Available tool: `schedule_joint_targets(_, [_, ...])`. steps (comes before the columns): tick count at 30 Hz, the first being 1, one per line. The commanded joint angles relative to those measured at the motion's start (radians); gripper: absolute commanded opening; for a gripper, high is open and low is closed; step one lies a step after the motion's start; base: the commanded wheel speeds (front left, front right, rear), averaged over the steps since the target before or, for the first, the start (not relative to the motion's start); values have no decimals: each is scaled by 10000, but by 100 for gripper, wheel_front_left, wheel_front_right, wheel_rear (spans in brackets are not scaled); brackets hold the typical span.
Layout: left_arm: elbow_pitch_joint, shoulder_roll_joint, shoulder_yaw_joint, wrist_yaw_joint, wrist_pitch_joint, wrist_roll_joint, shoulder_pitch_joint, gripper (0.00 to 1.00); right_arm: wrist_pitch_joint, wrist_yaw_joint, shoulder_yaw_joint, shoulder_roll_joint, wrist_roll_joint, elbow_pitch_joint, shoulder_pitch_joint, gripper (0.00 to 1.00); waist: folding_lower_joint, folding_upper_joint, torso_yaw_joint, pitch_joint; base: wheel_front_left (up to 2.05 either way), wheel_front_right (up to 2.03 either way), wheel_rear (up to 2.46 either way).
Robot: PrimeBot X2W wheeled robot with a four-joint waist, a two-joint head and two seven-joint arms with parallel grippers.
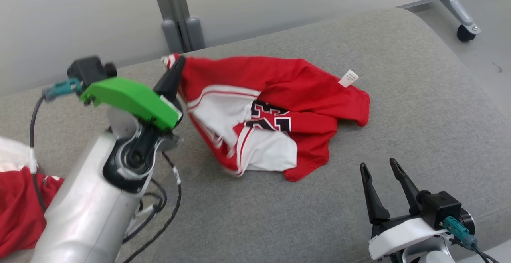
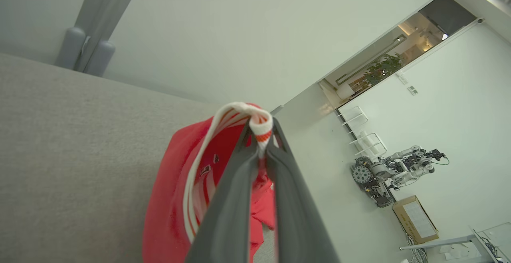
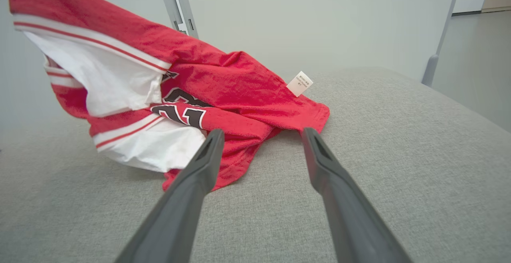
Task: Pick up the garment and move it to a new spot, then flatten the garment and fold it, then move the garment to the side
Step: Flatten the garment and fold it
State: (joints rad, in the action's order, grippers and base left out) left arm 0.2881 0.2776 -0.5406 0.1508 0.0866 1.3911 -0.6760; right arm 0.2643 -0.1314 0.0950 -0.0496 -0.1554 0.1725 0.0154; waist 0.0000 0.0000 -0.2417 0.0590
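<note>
Garment: a red and white jersey [image 1: 275, 115] with black numbers on it. It is on the grey cushion [image 1: 399, 95], toward the back, crumpled and not flat.
Long axis: it runs from left to right in the head view. The left end is lifted off the cushion, and the middle and the right end lie on the cushion.
Direction: the striped edge at the left end points up and toward the wall. The red hem with the small white tag [image 1: 348, 78] points to the right.
Left gripper [image 1: 180, 60]: its fingers are pressed narrow together on the white and red striped edge, and it holds this corner above the cushion.
Right gripper [image 1: 378, 164]: its fingers are wide apart and hold nothing. It is over the front right part of the cushion, with the fingers pointing toward the red hem, near it but apart from it.
Other cloth [image 1: 20, 207]: a red and white piece at the lower left of the head view, partly behind the left arm.
Box [image 2: 413, 219]: a brown cardboard box on the floor in the left wrist view, just beside another robot [image 2: 393, 171]. Its inside is hidden.
</note>
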Motion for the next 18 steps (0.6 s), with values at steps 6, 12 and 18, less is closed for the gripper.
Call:
schedule_joint_targets(6, [637, 897, 317, -103, -307, 199, 1834, 0, 2, 14, 27, -16, 208, -81, -203, 100, 0, 0, 773, 312, 0, 0, 0])
schedule_joint_targets(12, [1336, 1159, 363, -1006, -1528, -524, 2033, 100, 2, 14, 115, -16, 276, -80, -212, 100, 0, 0, 896, 417, 0, 0, 0])
schedule_joint_targets(18, [1358, 949, 136, -1325, -3333, -2120, 2560, 100, 1, 14, 129, -15, 273, -70, -23, 100, 0, 0, 892, 446, 0, 0, 0])
